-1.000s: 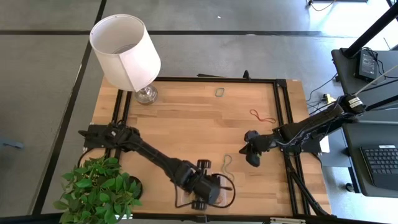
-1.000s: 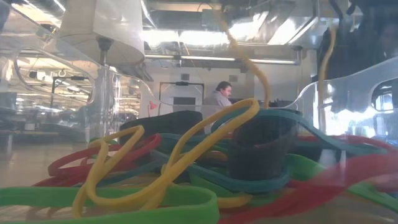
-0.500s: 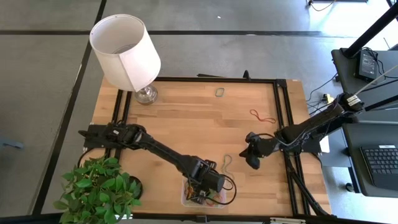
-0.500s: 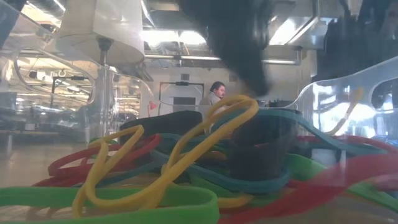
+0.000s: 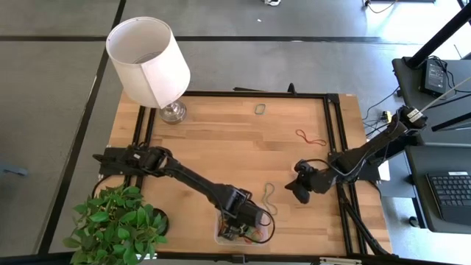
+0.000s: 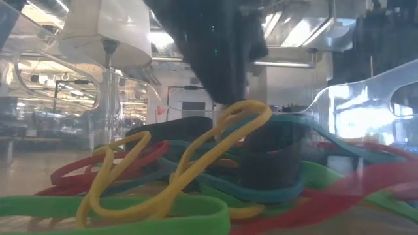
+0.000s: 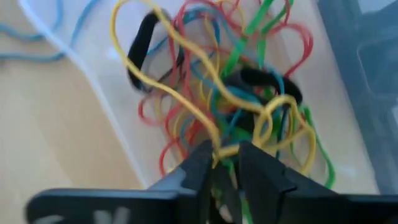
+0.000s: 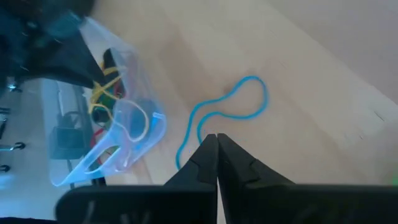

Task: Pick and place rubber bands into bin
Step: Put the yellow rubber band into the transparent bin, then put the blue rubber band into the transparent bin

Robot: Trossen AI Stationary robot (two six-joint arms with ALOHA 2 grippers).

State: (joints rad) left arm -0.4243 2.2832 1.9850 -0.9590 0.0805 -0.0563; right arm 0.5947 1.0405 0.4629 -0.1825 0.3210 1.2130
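Observation:
The clear bin stands at the table's near edge and holds a tangle of red, green, yellow, blue and black rubber bands. The low view looks through the bin's wall at them. My left gripper is down inside the bin, its fingers a narrow gap apart. A yellow band runs into that gap. My right gripper is shut and empty over the table, just right of a blue band that lies flat on the wood. My left gripper points down into the pile of bands. A strand of the yellow band runs into the gap between the fingertips. I cannot tell whether the fingers touch it. The rest of the band lies on the pile in the bin.
A red band and a small dark band lie on the far half of the table. A lamp stands at the far left corner and a potted plant at the near left. Black rails frame the table.
My left gripper has gone down into the bin with the yellow band. The strand that hung up from the pile now lies on it. My right gripper has gone a little toward the table's near edge, still shut.

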